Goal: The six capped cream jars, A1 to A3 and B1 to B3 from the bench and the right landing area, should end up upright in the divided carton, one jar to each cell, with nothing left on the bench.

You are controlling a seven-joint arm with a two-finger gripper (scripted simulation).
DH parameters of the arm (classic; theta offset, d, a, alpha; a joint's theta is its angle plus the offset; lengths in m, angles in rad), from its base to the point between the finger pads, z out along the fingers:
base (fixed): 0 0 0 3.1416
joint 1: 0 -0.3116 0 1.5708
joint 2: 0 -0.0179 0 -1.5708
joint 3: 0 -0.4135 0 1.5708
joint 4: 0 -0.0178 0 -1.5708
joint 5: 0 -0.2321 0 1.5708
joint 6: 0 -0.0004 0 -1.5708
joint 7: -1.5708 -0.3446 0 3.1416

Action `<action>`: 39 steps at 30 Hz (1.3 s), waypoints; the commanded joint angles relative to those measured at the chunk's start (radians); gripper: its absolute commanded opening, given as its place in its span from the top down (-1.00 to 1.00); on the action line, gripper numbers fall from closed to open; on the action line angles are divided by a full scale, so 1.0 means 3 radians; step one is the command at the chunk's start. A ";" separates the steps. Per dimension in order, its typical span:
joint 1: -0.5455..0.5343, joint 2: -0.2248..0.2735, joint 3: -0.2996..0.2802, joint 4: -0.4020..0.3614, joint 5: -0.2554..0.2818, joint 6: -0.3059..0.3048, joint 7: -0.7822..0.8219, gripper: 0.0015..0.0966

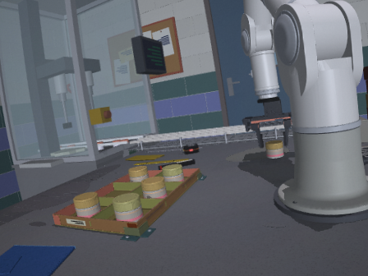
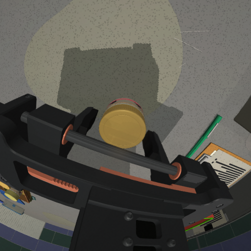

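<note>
A cream jar [image 1: 274, 148] [image 2: 122, 127] with a tan cap stands upright on the pale landing patch at the far right of the bench. My gripper [image 1: 272, 141] [image 2: 120, 130] hangs open just above it and holds nothing; its fingers stand on either side of the cap. The divided carton [image 1: 129, 197] lies on the bench to the left. Several capped jars stand upright in its cells, among them one at the near left [image 1: 86, 204] and one at the far end [image 1: 172, 172].
The robot's white base [image 1: 328, 164] rises just right of the gripper. A green pen [image 2: 203, 136] and a clipboard [image 2: 225, 163] lie near the jar. A blue mat [image 1: 28, 258] lies at the near left. A glass enclosure [image 1: 49, 82] stands at the far left.
</note>
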 commanded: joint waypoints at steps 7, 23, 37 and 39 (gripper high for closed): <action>0.0001 0.0033 -0.0001 0.0011 0.0001 -0.0052 -0.0001 -0.64; 0.0001 0.0036 -0.0001 0.0013 0.0001 -0.0056 -0.0001 -0.21; 0.0000 0.0038 -0.0002 0.0013 0.0001 -0.0058 -0.0001 0.38; 0.0000 0.0039 -0.0002 0.0013 0.0001 -0.0058 -0.0001 0.46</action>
